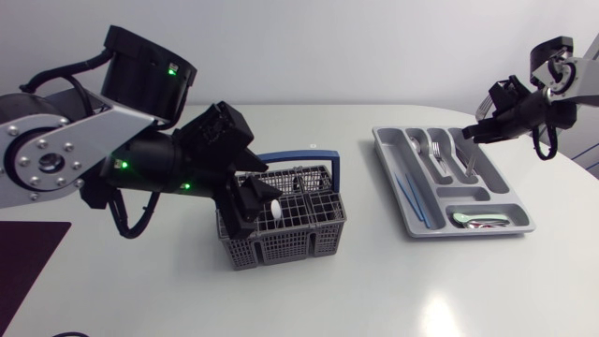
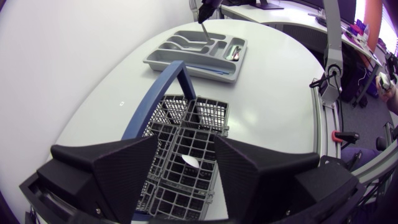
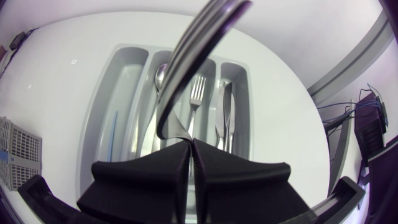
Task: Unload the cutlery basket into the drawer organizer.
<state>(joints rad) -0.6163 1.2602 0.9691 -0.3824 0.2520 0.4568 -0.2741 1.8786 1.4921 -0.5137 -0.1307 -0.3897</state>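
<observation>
- Where the right gripper (image 3: 189,143) pinches the metal utensil (image 3: 180,68), its fingers are pressed together on it and leave the working end clear. The utensil is a fork. Its curved, polished tines show, rising toward the wrist camera.
- In the head view, the left arm's black links hide one side of the cutlery basket (image 1: 290,234).
- A white rounded object (image 2: 191,162) stands up out of one basket cell. What it is cannot be made out.
- The items (image 1: 479,220) in the short cross compartment of the drawer organizer (image 1: 393,164) are too small to identify. Green and red show on them.
- The basket is a grey plastic lattice of square cells with an arched blue handle (image 2: 163,87).
- The organizer is a smooth, moulded grey tray with rounded compartments.
- The table (image 1: 374,290) is white and smooth.
- The left gripper (image 2: 185,140) hovers above the basket with its broad wedge fingers spread wide, gripping nothing.
- Three neighbouring long compartments hold a spoon (image 3: 160,74), a fork (image 3: 197,90) and a knife (image 3: 224,109).
- Thin blue sticks (image 3: 114,124) lie in the outer side compartment.
- The held utensil hangs over the long compartments.
- The basket stands near the table's middle. The organizer is well apart from it, on the right arm's side.
</observation>
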